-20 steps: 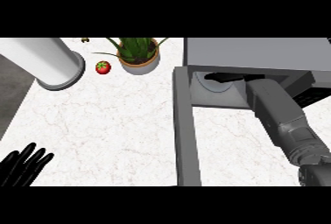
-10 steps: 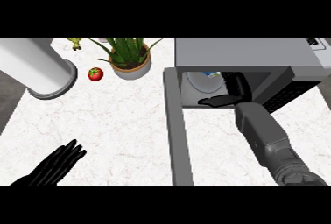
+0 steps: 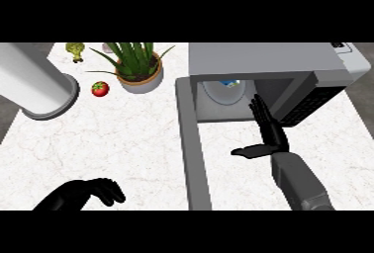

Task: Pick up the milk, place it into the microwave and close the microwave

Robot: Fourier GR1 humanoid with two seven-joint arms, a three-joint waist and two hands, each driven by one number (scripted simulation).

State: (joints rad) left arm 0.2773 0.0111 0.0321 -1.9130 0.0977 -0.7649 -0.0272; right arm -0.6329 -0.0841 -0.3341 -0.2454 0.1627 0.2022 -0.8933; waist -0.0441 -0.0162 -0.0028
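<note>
The milk (image 3: pixel 229 83) shows as a small blue and white top deep inside the grey microwave (image 3: pixel 263 59), on the round plate (image 3: pixel 228 93). The microwave's door (image 3: pixel 190 148) stands wide open, swung toward me as a long grey slab. My right hand (image 3: pixel 267 133) is outside the cavity, just in front of its opening, fingers straight and pointing at it, thumb out to the left, holding nothing. My left hand (image 3: pixel 84 193) sits low at the bottom left over the counter, fingers curled downward with nothing in them.
A potted green plant (image 3: pixel 137 69) stands left of the microwave, a red tomato (image 3: pixel 100 88) beside it. A large grey cylinder (image 3: pixel 33 84) fills the far left. A small green item (image 3: pixel 74 50) lies at the back. White marble counter (image 3: pixel 110 138) spreads between.
My right hand has drawn back out of the microwave cavity, leaving the milk inside. The left hand's fingers have curled. The view has shifted toward the microwave.
</note>
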